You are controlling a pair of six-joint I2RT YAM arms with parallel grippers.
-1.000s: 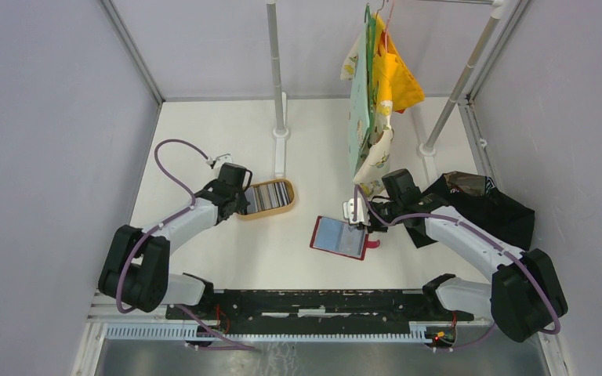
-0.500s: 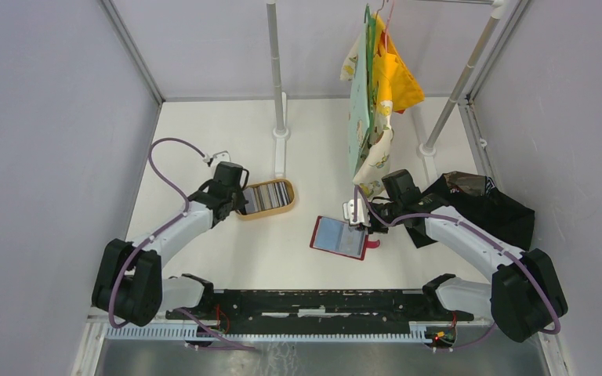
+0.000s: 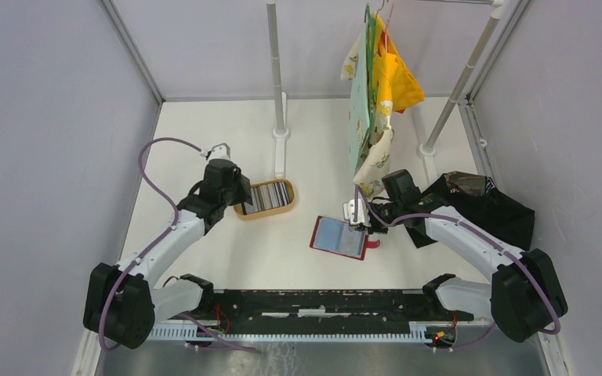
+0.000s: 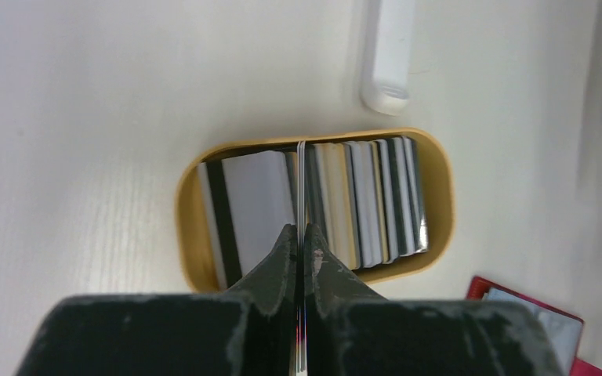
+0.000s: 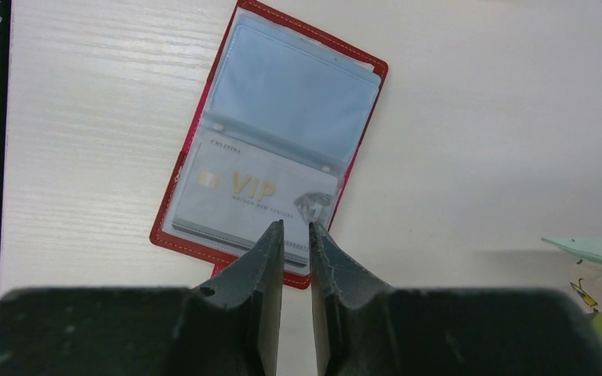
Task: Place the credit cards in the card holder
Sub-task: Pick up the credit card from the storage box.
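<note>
Several credit cards stand on edge in a tan oval tray, which shows left of centre in the top view. My left gripper is shut on one thin card, seen edge-on, held just above the tray's left end. The red card holder lies open on the table, a silvery VIP card in its lower clear pocket. My right gripper hovers over the holder's right end, its jaws a narrow gap apart with nothing between them.
Hanging clothes droop from a rack right behind the right gripper. A black bag lies at the right. A rack pole and its white foot stand just beyond the tray. A black rail runs along the near edge.
My left gripper has closed on a card in the tray and lifted it a little. The right arm and card holder have not moved.
</note>
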